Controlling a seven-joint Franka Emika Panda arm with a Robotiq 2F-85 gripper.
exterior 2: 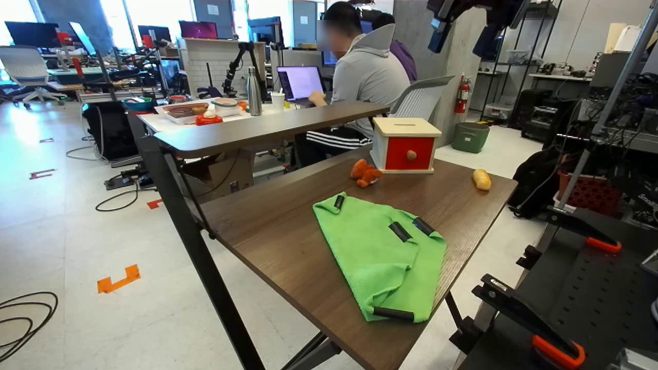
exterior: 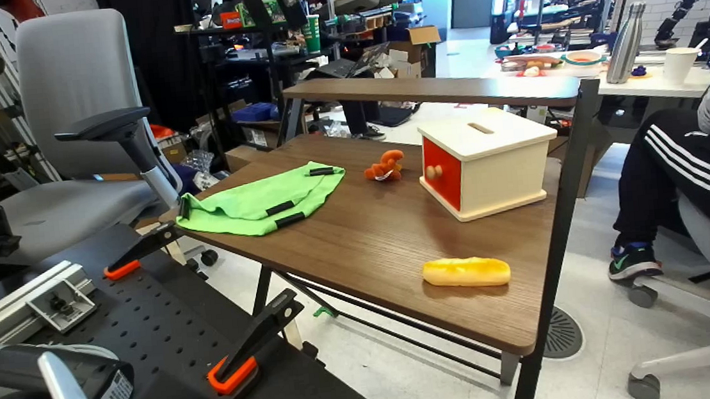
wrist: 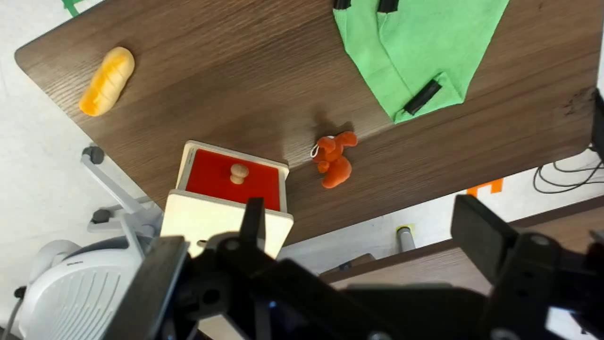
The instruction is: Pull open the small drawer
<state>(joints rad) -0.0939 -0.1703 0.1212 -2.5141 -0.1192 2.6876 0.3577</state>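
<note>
The small drawer has a red-orange front with a round wooden knob. It sits shut, flush in the cream-white box on the brown table. The drawer front also shows in an exterior view and in the wrist view. In the wrist view the box top is partly hidden behind a finger. My gripper is open and empty, its fingers wide apart. It hangs high above the table, apart from the box, at the top edge of both exterior views.
An orange plush toy lies near the box. A green cloth with black strips and a yellow-orange oblong object lie on the brown table. A raised shelf runs along the table's far side. A person sits behind it.
</note>
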